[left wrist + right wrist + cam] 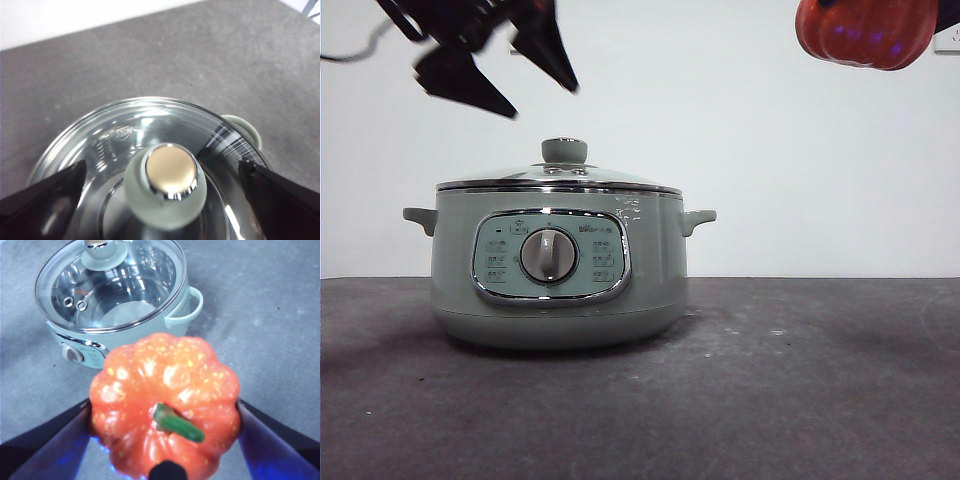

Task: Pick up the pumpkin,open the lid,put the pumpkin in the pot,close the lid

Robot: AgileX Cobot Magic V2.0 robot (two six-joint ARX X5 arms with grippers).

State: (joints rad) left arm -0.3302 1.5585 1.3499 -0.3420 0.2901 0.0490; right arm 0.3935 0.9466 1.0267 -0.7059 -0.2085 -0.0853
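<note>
The sage-green pot (558,275) stands on the dark table, its glass lid (560,180) closed on it with the pale green knob (564,151) on top. My left gripper (515,85) hangs open just above the lid, left of the knob; in the left wrist view the knob (169,187) lies between the two open jaws over the lid (120,135). My right gripper is shut on the orange pumpkin (165,405), held high at the top right of the front view (865,30), above and to the right of the pot (125,325).
The dark grey table (800,380) runs to a white wall behind. The pot's side handles (698,218) stick out left and right.
</note>
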